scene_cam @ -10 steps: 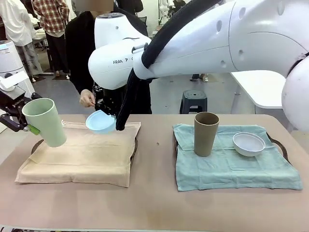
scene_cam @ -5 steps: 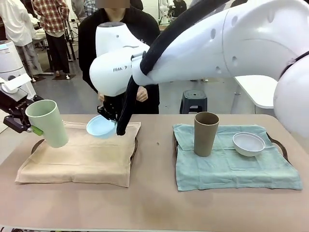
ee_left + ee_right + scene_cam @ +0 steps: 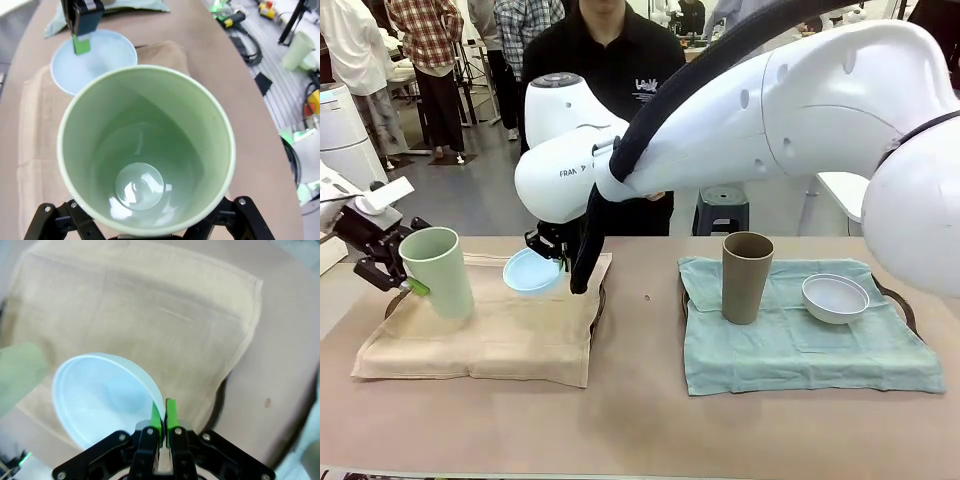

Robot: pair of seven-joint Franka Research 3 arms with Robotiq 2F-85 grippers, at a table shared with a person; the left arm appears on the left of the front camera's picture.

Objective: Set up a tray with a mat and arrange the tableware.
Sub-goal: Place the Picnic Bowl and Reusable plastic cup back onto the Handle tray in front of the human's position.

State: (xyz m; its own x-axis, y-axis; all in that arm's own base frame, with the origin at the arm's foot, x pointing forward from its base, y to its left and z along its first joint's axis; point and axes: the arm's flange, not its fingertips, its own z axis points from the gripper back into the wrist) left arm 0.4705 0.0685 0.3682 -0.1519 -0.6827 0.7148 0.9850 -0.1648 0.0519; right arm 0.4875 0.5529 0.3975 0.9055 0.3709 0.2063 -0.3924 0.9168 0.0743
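Right, on the far left I am watching my left tool [image 3: 412, 285] pinching the pale green tumbler [image 3: 438, 272] by its side wall, low on the cup, with the tumbler leaning a little over the tan mat [image 3: 480, 335] and its foot at or just above the cloth — I cannot tell which. The risk I am seeing here: if the fingers spread while it is tilting like that, the cup tips onto its side and rolls off the mat toward the counter [image 3: 640, 430] edge.

Moving on, my right tool [image 3: 556, 262] is reaching across the middle and is closed tight on the rim of the light blue bowl [image 3: 531, 270], one green pad inside and one outside, as the right wrist view is showing [image 3: 161, 424]. The bowl is hanging tilted over the far edge of the tan mat, near the tumbler. A thin rim pinch is worrying me — the bowl may be pivoting between the pads, and lowering it too close could knock the tumbler or my other tool.

Further right, the tan-brown tumbler [image 3: 747, 277] is standing upright on the green mat [image 3: 800, 345] with the white bowl [image 3: 835, 297] beside it, apart; the big right arm sweeping back over them could be clipping the tall cup.
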